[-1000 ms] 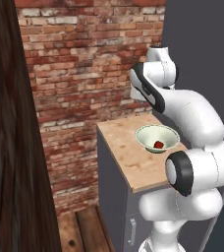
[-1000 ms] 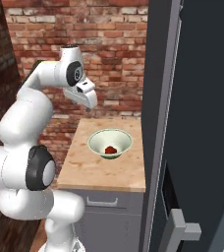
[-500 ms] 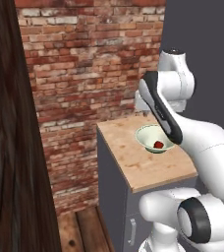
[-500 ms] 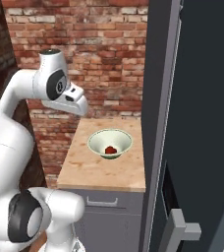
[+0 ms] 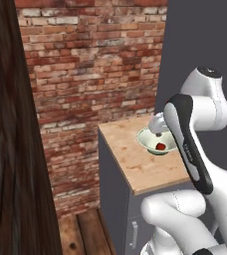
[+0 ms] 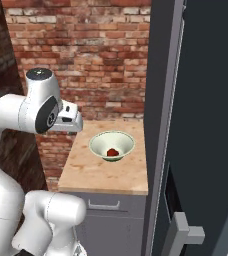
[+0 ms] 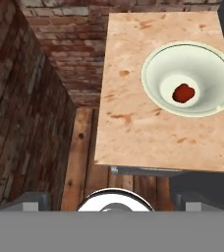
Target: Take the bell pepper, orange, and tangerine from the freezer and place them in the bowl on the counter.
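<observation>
The small glossy red lumpy bell pepper [image 7: 184, 92] is seen lying at the bottom of the wide, shallow, pale greenish-white bowl [image 7: 155, 64] with a flared rim; nothing else is held in the bowl. In the hand view the bowl is found at about 2 o'clock, and the bowl is set on the light speckled wooden counter top [image 7: 133, 123] of a low grey cabinet [image 6: 111, 220]. In the right base view the pepper [image 6: 112, 151] is shown at the middle of the bowl [image 6: 98, 142], which stands near the counter's [image 6: 86, 172] right side, just beside the tall dark blue-grey freezer [image 6: 201, 100] at 3 o'clock. In the left base view the bowl [image 5: 146, 140] but not the pepper [image 5: 161, 146] is partly covered by the white arm.

The two-finger gripper [image 6: 72, 120] is seen in the right base view raised above the counter's left edge, at about 9 o'clock from the bowl and apart from it. Its jaws are spread wide and nothing is held between them.

A red brick wall [image 6: 86, 55] is seen behind the counter, and wooden floor planks [image 7: 77, 157] are seen below its left edge in the hand view.
</observation>
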Tool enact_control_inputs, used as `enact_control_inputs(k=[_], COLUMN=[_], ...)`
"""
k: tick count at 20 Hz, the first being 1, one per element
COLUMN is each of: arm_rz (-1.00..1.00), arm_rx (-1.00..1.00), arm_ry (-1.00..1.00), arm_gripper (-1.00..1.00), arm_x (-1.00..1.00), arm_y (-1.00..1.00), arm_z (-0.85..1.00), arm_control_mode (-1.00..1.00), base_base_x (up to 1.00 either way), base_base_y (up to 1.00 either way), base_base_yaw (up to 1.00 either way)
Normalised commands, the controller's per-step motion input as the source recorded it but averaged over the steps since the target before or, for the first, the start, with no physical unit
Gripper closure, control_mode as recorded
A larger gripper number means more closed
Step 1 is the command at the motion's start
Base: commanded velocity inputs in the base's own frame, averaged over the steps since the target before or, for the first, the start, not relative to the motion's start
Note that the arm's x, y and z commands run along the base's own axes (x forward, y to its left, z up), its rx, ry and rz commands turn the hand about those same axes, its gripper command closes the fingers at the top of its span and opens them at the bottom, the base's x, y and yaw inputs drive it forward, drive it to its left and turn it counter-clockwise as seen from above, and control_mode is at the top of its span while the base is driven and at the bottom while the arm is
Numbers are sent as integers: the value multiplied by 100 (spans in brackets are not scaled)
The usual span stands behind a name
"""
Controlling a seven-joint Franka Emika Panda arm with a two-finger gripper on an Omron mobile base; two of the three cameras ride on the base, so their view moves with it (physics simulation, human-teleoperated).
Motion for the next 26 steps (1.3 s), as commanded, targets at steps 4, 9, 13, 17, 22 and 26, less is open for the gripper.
enact_control_inputs(k=[4,9,13,17,22,26], arm_rz=[17,2,-1,-6,-3,-2], arm_rx=[0,-6,-8,-6,0,0], arm_ry=[0,3,4,0,-1,0], arm_gripper=[-100,-100,-100,-100,-100,-100], arm_x=[-39,-22,-19,-33,-35,-34], arm_y=[0,6,8,7,0,0], arm_z=[0,0,0,0,0,0], arm_control_mode=[-100,-100,-100,-100,-100,-100], base_base_x=[0,0,0,0,0,0], base_base_y=[0,0,0,0,0,0], base_base_yaw=[0,0,0,0,0,0])
